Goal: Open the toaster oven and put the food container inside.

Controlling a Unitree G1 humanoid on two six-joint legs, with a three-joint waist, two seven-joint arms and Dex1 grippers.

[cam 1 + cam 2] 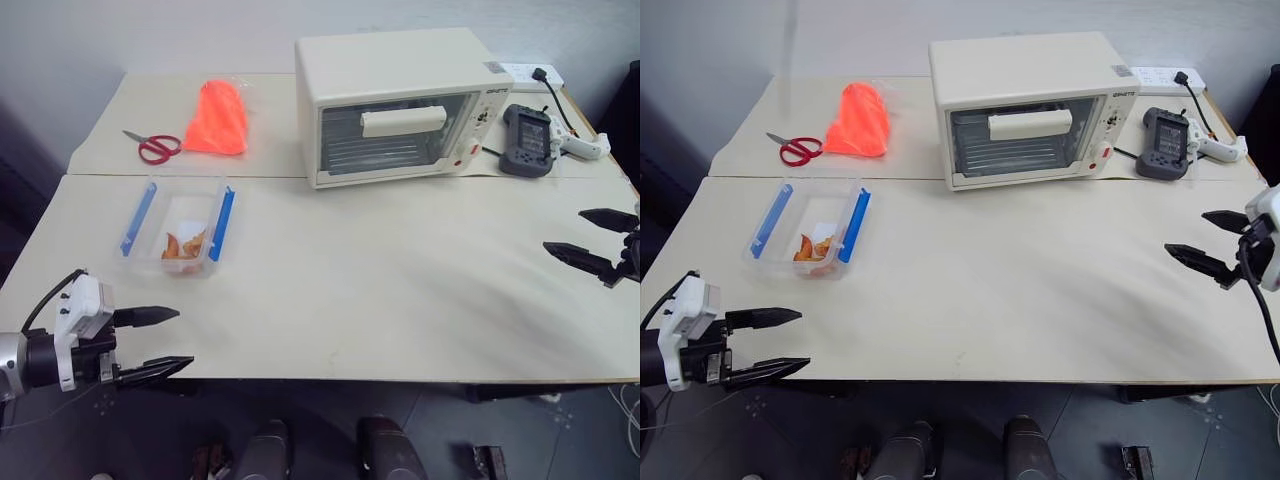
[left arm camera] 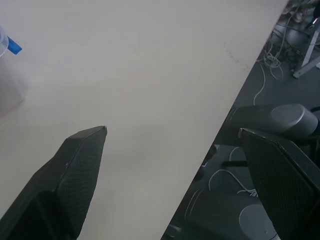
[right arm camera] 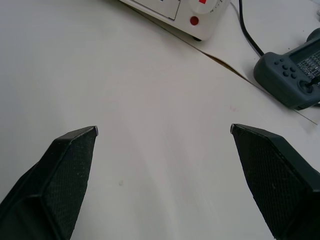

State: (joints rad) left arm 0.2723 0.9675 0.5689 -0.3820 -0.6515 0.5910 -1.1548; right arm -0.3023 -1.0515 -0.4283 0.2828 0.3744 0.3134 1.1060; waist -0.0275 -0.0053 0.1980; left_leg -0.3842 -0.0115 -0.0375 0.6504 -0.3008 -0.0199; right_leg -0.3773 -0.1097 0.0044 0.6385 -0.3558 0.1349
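The cream-white toaster oven (image 1: 395,105) stands at the back of the table with its glass door shut and its bar handle (image 1: 402,121) facing me. The clear food container (image 1: 180,226) with blue side strips and orange-brown bits lies on the left half of the table. My left gripper (image 1: 170,340) hovers open at the table's near left edge, below the container and apart from it. Over the right edge my right gripper (image 1: 565,232) is open too, well in front of the oven, nothing between its fingers.
An orange plastic bag (image 1: 218,118) and red-handled scissors (image 1: 152,146) lie at the back left. A dark handheld controller (image 1: 526,140) and a white power strip with cable (image 1: 535,74) sit right of the oven. The table (image 1: 380,300) is two tops pushed together.
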